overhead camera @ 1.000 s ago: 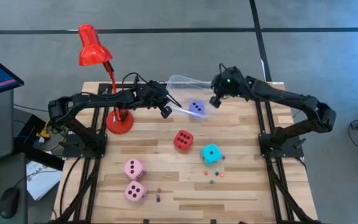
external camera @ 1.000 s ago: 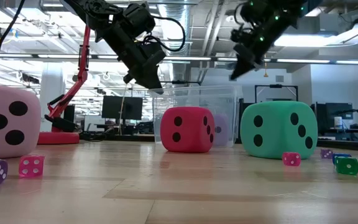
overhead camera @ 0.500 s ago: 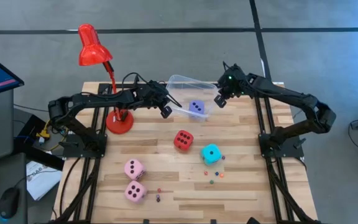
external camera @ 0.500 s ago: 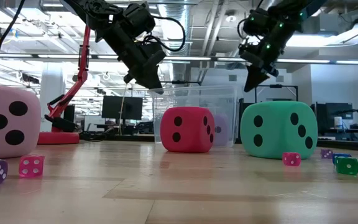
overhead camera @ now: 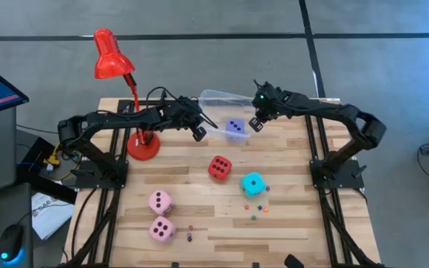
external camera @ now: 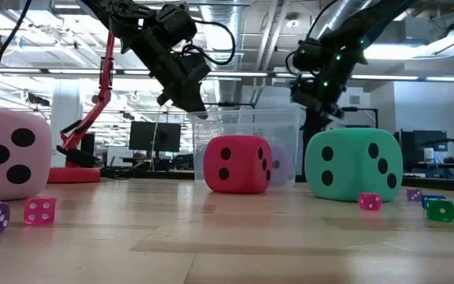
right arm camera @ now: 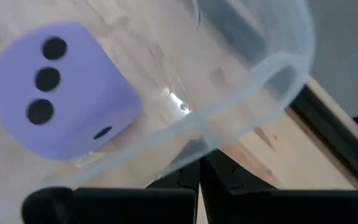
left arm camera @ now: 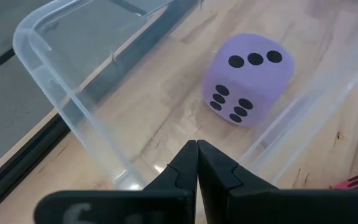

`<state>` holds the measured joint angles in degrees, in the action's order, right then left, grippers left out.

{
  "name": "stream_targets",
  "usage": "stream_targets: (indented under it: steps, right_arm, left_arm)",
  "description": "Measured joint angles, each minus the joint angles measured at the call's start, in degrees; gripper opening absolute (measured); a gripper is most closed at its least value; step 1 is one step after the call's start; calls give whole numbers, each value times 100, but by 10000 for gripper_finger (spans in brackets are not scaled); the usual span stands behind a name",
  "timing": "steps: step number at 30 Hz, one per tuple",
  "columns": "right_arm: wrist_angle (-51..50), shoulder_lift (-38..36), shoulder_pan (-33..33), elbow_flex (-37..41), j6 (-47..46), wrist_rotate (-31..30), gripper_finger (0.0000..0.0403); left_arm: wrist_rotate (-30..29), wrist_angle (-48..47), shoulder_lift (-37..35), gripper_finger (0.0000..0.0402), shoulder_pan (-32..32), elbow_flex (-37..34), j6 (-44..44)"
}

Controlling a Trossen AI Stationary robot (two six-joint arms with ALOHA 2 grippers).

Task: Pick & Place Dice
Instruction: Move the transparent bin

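Right claw clenched empty at the clear bin holding the lavender die; left claw clenched too

Even overhead light, soft shadows; the lavender die looks slightly blurred close up.

My fingers are pinched shut right at the clear plastic bin, maybe touching its wall, with the lavender die sitting inside.
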<state>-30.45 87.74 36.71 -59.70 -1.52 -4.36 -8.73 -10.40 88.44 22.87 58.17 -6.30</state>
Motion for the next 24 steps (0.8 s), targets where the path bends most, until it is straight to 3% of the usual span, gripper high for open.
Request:
stream_targets:
  steps: [8, 24]
  right_arm:
    - [243, -417, 9, 0, 192, 4, 0]
    - [501, -413, 101, 0, 502, 50, 0]
  left_arm:
    - [150, -14, 0, 0, 2, -2, -1]
    - [201, 49, 0, 0, 2, -4, -1]
